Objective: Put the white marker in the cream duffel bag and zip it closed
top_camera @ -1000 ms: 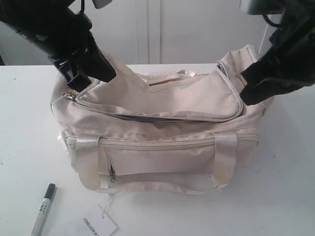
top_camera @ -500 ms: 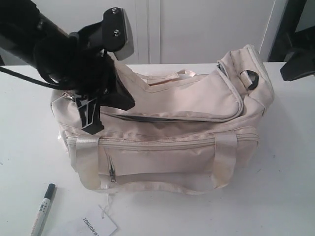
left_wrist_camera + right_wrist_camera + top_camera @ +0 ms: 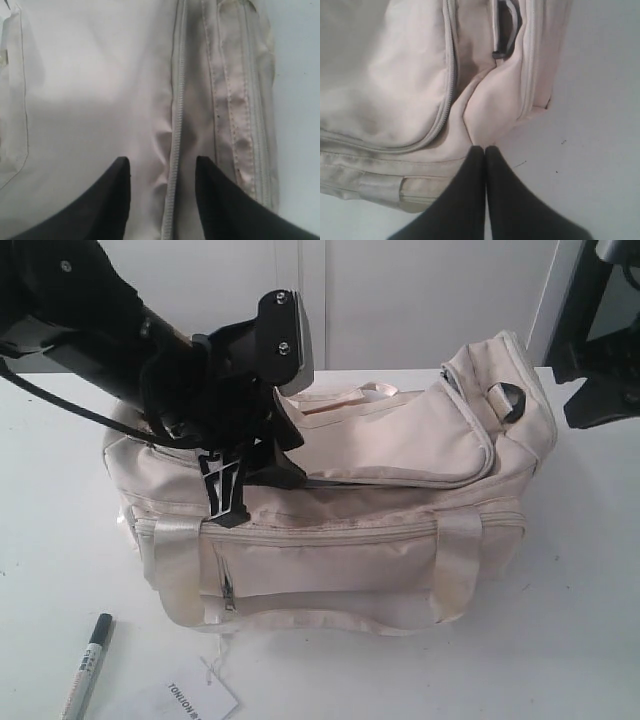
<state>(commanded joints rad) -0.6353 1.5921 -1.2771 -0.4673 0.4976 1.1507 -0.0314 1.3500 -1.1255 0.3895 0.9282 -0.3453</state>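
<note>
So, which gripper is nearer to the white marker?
Left. The left gripper hangs over the cream duffel bag, at the end nearest the white marker; the right gripper is beyond the opposite end.

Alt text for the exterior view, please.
A cream duffel bag sits on a white table, its curved top zip partly open, with the left gripper low over the zip toward the left. The white marker lies on the table in front, beside a paper tag; the right arm is off the bag.

The duffel bag (image 3: 370,540) is cream with shinier cream straps (image 3: 458,570); near it, the marker (image 3: 86,668) looks light grey, dark-capped, on a white table (image 3: 560,640).
</note>
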